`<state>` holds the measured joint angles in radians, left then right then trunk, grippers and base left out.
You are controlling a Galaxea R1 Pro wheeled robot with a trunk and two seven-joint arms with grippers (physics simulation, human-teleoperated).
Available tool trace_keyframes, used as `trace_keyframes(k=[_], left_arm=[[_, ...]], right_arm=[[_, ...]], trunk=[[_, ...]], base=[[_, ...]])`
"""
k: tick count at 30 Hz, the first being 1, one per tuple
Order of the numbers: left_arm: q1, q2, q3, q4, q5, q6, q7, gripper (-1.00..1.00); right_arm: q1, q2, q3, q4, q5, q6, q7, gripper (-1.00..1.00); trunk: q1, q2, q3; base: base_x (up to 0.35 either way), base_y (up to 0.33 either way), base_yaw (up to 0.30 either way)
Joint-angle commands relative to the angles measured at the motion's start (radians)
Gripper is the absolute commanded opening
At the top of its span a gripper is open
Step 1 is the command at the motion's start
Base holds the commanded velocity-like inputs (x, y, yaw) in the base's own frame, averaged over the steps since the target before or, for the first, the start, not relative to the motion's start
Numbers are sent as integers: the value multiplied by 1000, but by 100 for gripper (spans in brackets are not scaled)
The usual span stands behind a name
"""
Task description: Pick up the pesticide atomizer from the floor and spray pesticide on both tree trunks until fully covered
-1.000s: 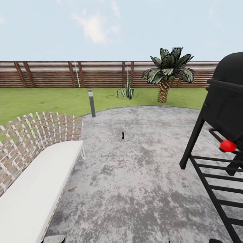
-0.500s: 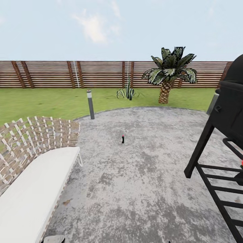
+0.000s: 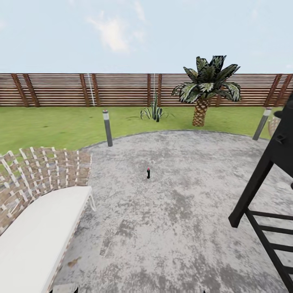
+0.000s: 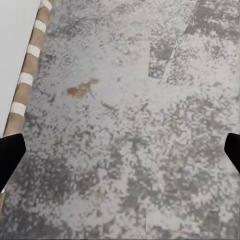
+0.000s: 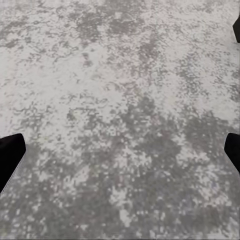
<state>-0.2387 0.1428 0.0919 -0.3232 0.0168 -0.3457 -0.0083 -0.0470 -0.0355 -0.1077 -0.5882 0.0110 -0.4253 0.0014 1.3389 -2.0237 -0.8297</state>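
The pesticide atomizer (image 3: pixel 148 173) is a tiny dark upright object with a reddish top. It stands alone in the middle of the grey mottled floor (image 3: pixel 175 211), well ahead of me. The left wrist view looks down at the paving, and my left gripper (image 4: pixel 120 150) is open, its black fingertips (image 4: pixel 10 155) at the picture's edges with nothing between them. My right gripper (image 5: pixel 120 150) is open over bare paving in the same way. A palm tree and its trunk are in view.
A wicker bench with a white cushion (image 3: pixel 40 219) stands at the left. A black grill stand (image 3: pixel 268 203) rises at the right. Two lamp posts (image 3: pixel 107 128) (image 3: pixel 261 124) mark the paving's curved edge. Beyond lie lawn, a short palm (image 3: pixel 203 93) and the wooden fence (image 3: pixel 61 89).
The whole head view has shifted, so the camera has moved: the grill has slid towards the right edge, a second lamp post has come into view, and the atomizer sits lower in the picture.
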Motion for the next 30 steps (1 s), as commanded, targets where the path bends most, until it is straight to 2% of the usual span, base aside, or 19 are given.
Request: trace_keyframes(k=[1, 24, 30], left_arm=[[-1, 0, 2, 1, 2, -3, -1, 100], [-1, 0, 1, 1, 2, -3, -1, 100], [-1, 0, 1, 1, 2, -4, -1, 100]], right_arm=[[-1, 0, -1, 1, 1, -3, 0, 100], [-1, 5, -4, -2, -2, -4, -2, 100], [-1, 3, -6, -2, -2, -3, -3, 100]], trunk=[[0, 0, -1], [0, 0, -1], [0, 0, -1]], base=[[337, 0, 0], [337, 0, 0], [338, 0, -153]])
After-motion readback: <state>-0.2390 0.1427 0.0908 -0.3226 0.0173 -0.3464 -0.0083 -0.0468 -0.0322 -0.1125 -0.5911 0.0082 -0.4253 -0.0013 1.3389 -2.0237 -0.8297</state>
